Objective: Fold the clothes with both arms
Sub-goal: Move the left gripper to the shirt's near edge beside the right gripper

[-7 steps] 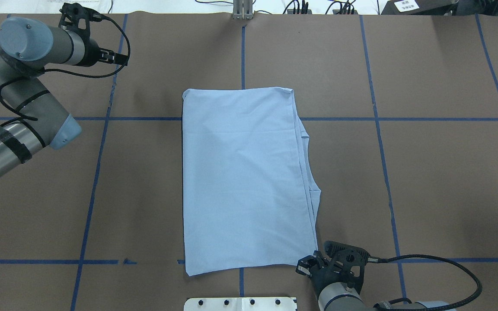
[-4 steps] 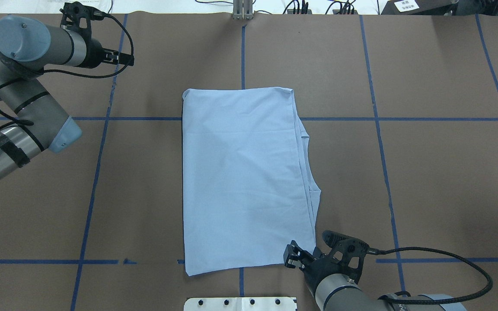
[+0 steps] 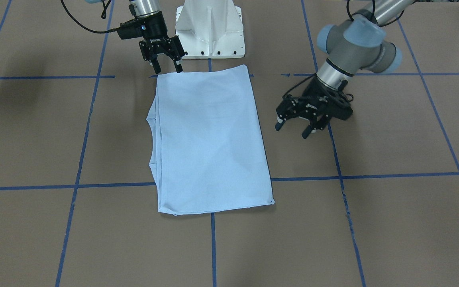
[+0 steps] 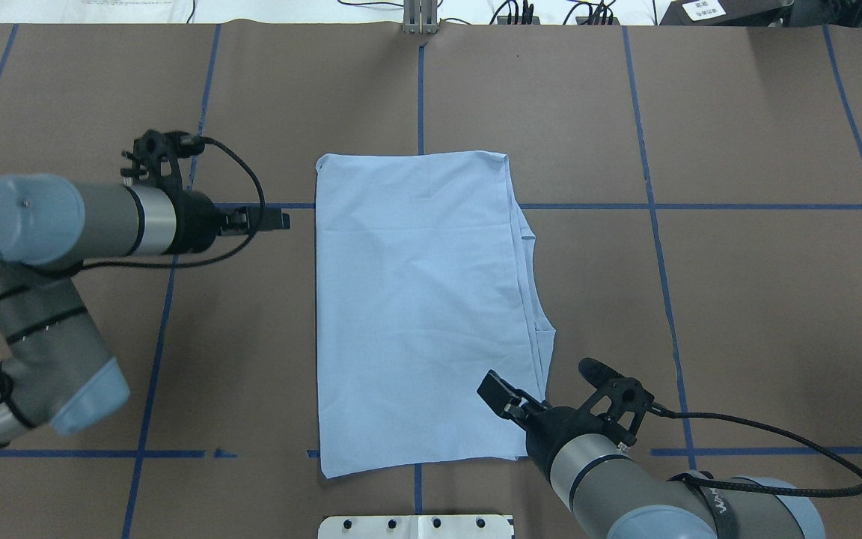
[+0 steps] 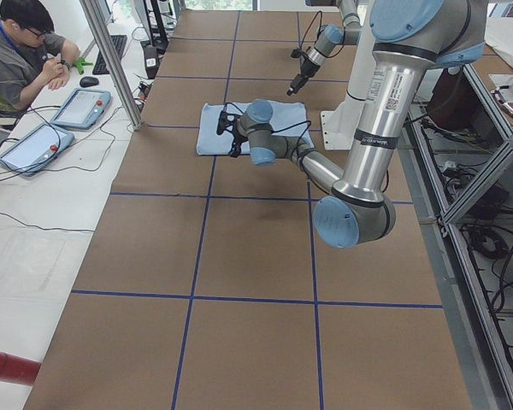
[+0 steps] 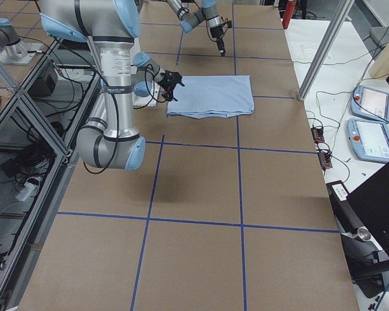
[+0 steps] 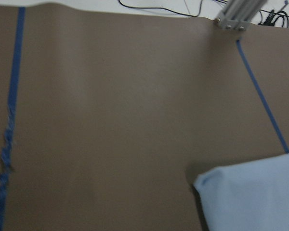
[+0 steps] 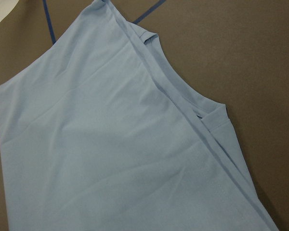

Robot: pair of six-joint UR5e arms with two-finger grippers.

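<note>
A light blue fabric T-shirt [image 4: 423, 299] lies folded into a tall rectangle at the middle of the brown paper-covered worktop [image 4: 775, 299]. Its smooth side faces up, and no print shows. Along its right-hand edge in the overhead view, narrow folded layers and a sleeve edge stick out from under the top panel. The right wrist view shows these same layers stacked along one side.

The black two-finger right pincer [image 3: 168, 68] has its fingers spread apart. It is over the corner of the shirt nearest the white metal pedestal base [image 3: 209, 32], tips pointing down at the hem. The tips do not touch the cloth.

The black two-finger left pincer [image 3: 292, 130] also has its fingers spread apart and holds nothing. It hangs just beside the shirt's left edge, toward the far half, clear of the cloth. The left wrist view shows bare worktop with one corner of the shirt at the lower right.

Blue tape lines [image 4: 700, 206] cross the worktop in a grid, and several run under the shirt.
</note>
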